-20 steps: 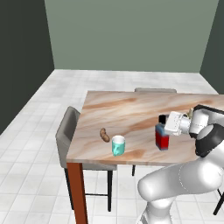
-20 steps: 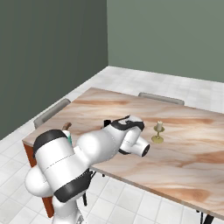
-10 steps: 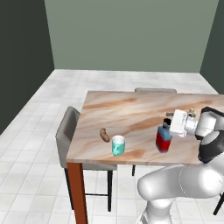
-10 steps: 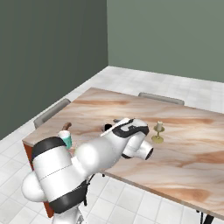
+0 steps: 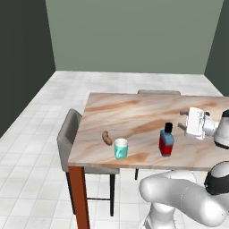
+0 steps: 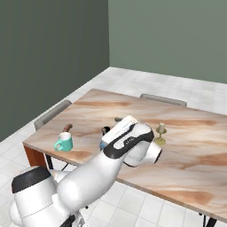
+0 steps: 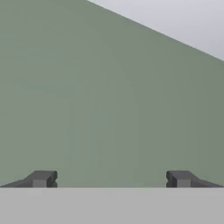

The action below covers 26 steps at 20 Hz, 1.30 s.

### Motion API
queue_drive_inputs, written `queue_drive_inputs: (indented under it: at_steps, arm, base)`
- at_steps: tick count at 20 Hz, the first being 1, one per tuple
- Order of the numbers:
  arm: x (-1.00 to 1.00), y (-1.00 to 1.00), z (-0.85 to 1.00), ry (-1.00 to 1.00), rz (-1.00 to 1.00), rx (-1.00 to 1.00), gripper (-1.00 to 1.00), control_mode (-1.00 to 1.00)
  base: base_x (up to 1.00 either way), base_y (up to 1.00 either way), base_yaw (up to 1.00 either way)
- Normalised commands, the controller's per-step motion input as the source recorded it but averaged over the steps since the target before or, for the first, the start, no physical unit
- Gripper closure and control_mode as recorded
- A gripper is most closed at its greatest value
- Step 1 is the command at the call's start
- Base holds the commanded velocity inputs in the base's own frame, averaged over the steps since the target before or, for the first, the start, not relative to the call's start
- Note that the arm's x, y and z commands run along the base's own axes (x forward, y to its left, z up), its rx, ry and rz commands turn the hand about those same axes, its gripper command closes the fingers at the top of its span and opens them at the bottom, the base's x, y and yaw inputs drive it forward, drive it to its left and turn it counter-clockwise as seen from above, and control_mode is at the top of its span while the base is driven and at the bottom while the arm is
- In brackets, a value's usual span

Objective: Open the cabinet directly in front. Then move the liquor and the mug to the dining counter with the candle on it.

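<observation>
Item 1, liquor (image 5: 166, 142): small squarish bottle, blue above, red below, black cap; stands upright on the dining counter (image 5: 134, 112), near its front edge; long axis vertical; nothing touching it

Item 2, mug (image 5: 120, 149): teal, white inside, upright on the same top, at 9 o'clock from the liquor in the left base view, apart from it; a small brown lumpy item (image 5: 107, 138) lies just beside it at 10 o'clock

Item 3, candle (image 6: 160, 134): pale, in an olive-gold holder, upright on the counter; in the right base view it sits at 3 o'clock of the arm's wrist

Item 4, gripper (image 5: 183, 119): raised clear of the top; jaws spread wide with nothing between them; in the hand view the 2 fingertips (image 7: 41, 179) stand far apart against bare green wall

Governing relation: in the left base view the liquor lies at 7 o'clock from the gripper, lower and nearer the front edge, well apart from the fingertips; the hand looks at the wall, not down at either object

Status, as judged: both objects appear delivered to the candle counter and stand free; any coming move looks like a plain retreat, best kept away from the upright bottle below; 1 grey chair (image 5: 67, 138) stands at the counter's end
</observation>
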Motion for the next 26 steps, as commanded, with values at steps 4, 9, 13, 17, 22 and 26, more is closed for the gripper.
queue_drive_inputs:
  at_steps: [4, 9, 13, 17, 22, 26]
  arm:
    - [-0.63, -0.09, 0.5, 0.02, -0.07, -0.26, -1.0, -1.0]
    - [-0.51, -0.01, 0.28, 0.14, -0.12, -0.47, -1.0, -1.0]
    - [-0.44, 0.0, 0.1, 0.16, -0.12, -0.59, -1.0, -1.0]
    - [-0.48, 0.0, 0.03, 0.13, -0.09, -0.6, -1.0, -1.0]
    - [-0.51, 0.0, 0.04, 0.15, -0.06, -0.59, -1.0, -1.0]
    - [-0.59, 0.02, 0.06, 0.09, -0.01, -0.52, -1.0, -1.0]
  base:
    - [0.0, 0.0, 0.0]
    - [0.0, 0.0, 0.0]
    - [0.0, 0.0, 0.0]
    - [0.0, 0.0, 0.0]
    - [0.0, 0.0, 0.0]
    - [0.0, 0.0, 0.0]
